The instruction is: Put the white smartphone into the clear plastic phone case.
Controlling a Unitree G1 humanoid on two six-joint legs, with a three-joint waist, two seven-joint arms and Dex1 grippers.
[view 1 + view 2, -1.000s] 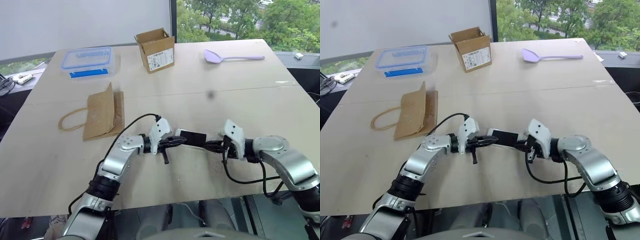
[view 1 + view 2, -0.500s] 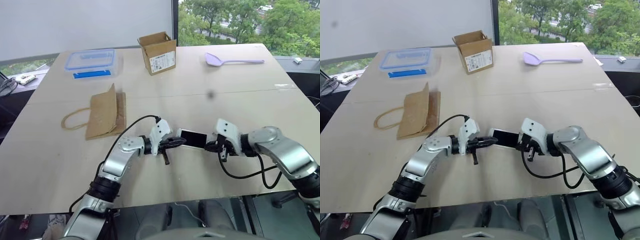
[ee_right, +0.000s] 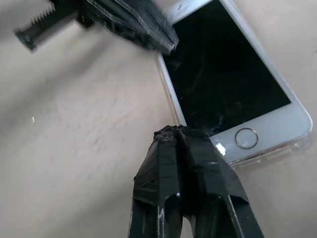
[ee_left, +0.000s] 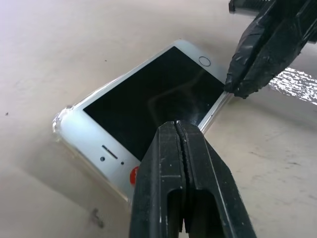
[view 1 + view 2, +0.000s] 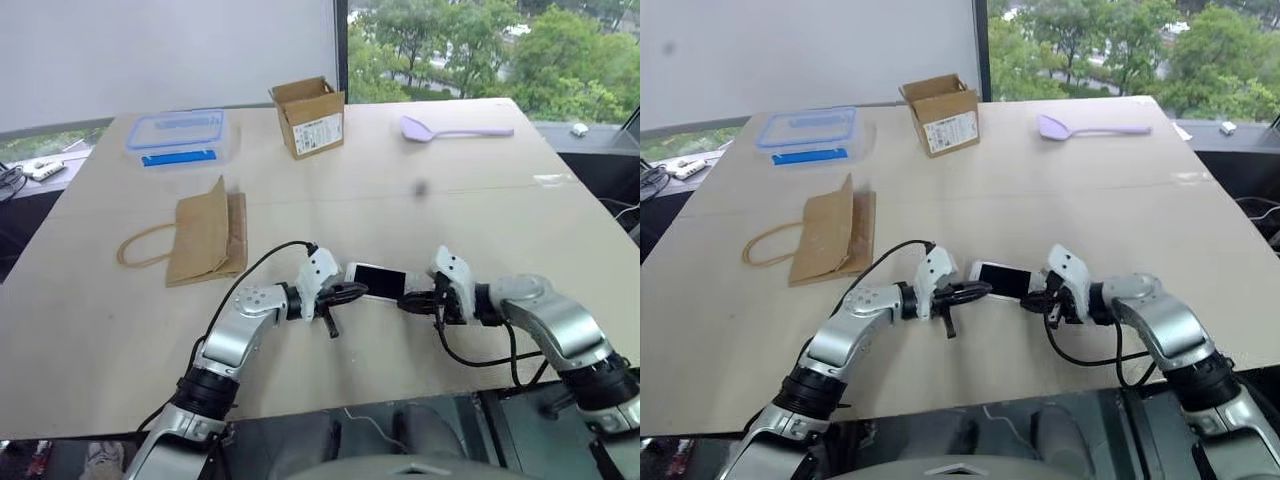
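The white smartphone (image 5: 377, 281) lies screen up on the table between my two grippers. The clear plastic phone case (image 4: 60, 118) shows as a see-through rim hugging the phone's corners, also along the end by the home button (image 3: 293, 145). My left gripper (image 5: 360, 291) is shut, its tips against the phone's near long edge by the earpiece end. My right gripper (image 5: 405, 300) is shut too, its tips touching the same edge close to the home button. Neither gripper holds anything.
A brown paper bag (image 5: 205, 228) lies to the left. At the back stand a clear box with a blue-rimmed lid (image 5: 178, 135) and an open cardboard box (image 5: 310, 117); a purple spoon (image 5: 450, 129) lies at the back right. The table's front edge (image 5: 380, 395) runs just under my arms.
The whole picture has shifted with the camera. My right gripper has rolled a little at the phone's edge. Both grippers stay shut beside the phone.
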